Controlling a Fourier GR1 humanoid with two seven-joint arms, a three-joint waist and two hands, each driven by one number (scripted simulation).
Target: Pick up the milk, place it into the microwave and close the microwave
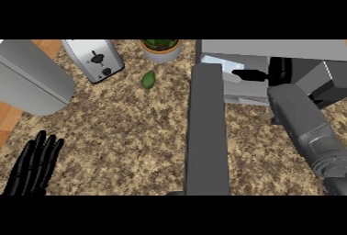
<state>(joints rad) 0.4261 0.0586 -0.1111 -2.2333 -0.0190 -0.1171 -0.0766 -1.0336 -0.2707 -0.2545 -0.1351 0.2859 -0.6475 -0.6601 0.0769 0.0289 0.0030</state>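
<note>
Right hand [261, 73] is reaching into the open microwave [271, 48], thumb pointing left; whether it is clenched or grasping the milk cannot be told, but the milk itself is visible. The microwave door [207, 133] stands open just left of the right forearm. Left hand [34, 165] rests released, fingers straight, on the speckled worktop [122, 128], well apart from the toaster [95, 58] and potted plant [161, 48].

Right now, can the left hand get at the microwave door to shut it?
Probably not directly: the left hand rests open at the lower left edge, and bare counter lies between it and the open microwave door.
</note>
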